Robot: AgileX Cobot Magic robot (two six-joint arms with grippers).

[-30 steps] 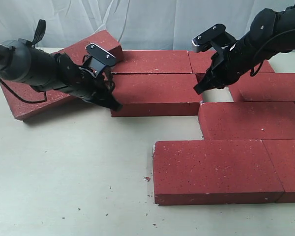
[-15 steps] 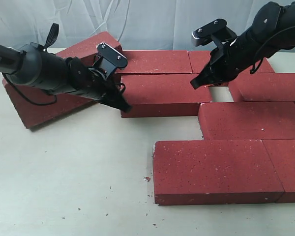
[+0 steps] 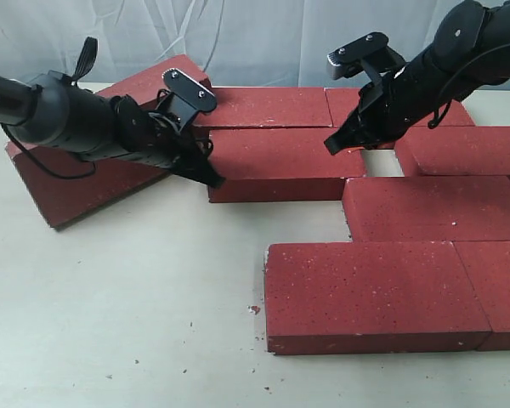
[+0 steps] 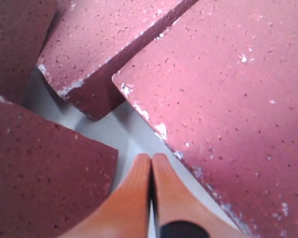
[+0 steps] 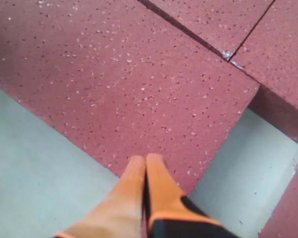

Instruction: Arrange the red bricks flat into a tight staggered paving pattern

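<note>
Exterior view: left gripper (image 3: pixel 212 179) and right gripper (image 3: pixel 331 146), each pressed together, bracket the middle brick (image 3: pixel 276 161), likely to shove it snug.

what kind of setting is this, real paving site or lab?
Probably an indoor lab bench: the red bricks sit on a smooth pale tabletop, and a white cloth backdrop hangs behind.
</note>
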